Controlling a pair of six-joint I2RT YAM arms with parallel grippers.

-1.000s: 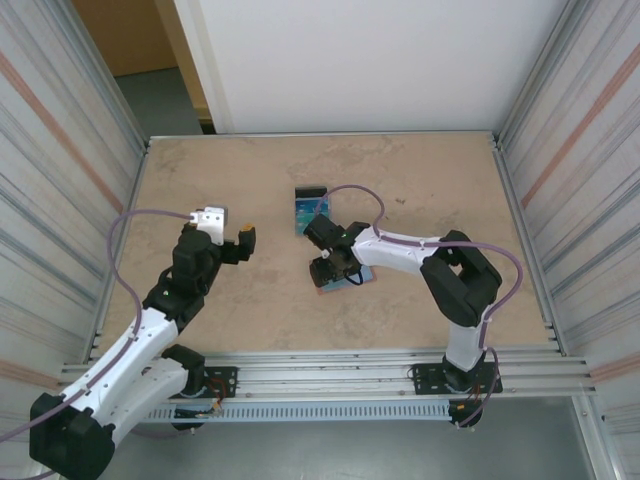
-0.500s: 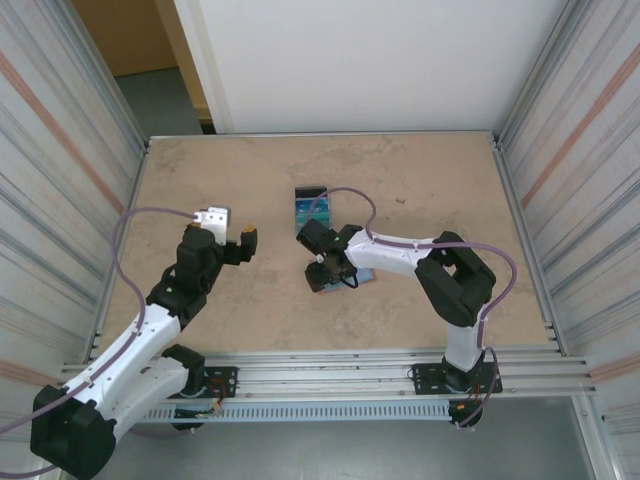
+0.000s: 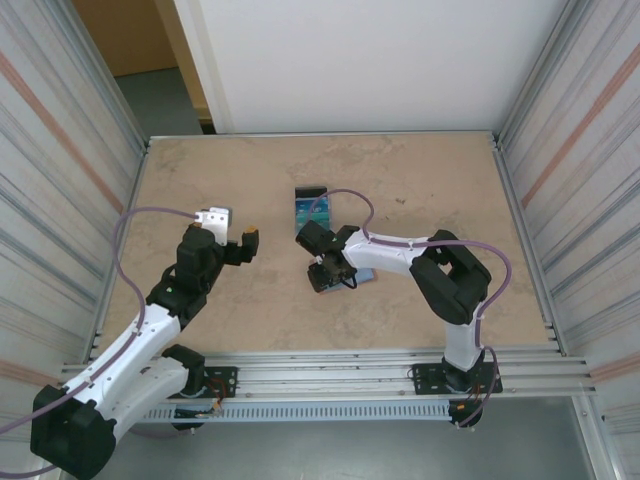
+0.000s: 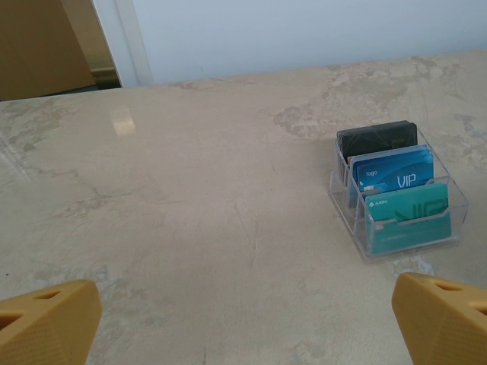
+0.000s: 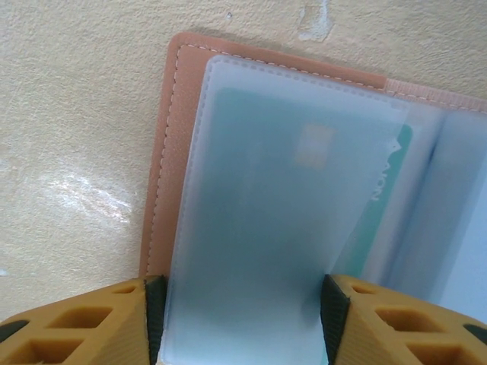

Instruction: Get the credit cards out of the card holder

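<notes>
Table [image 3: 420, 180], beige and mottled, lies between ribbed metal side walls [image 3: 60, 170]. The left arm [image 3: 150, 320] reaches over the table's left half, and the left end effector [image 3: 232, 226] hangs above bare surface with its yellow fingers spread wide. The right arm [image 3: 440, 270] bends inward toward the middle, where the right end effector [image 3: 330, 275] sits low over the card holder [image 5: 161, 152]. A clear tray [image 4: 340, 199] stands at the far middle of the table, just beyond the right end effector, with a black card [image 4: 378, 139], a blue card [image 4: 396, 173] and a teal card [image 4: 407, 213] upright in its slots. The card holder lies open on the table, its reddish-brown leather edge showing beside a cloudy plastic pocket [image 5: 228, 251]. A teal credit card [image 5: 274, 190] sits inside that pocket. The right fingers [image 5: 76, 327] flank the pocket's two side edges with their dark pads at the plastic; I cannot tell whether they pinch it.
</notes>
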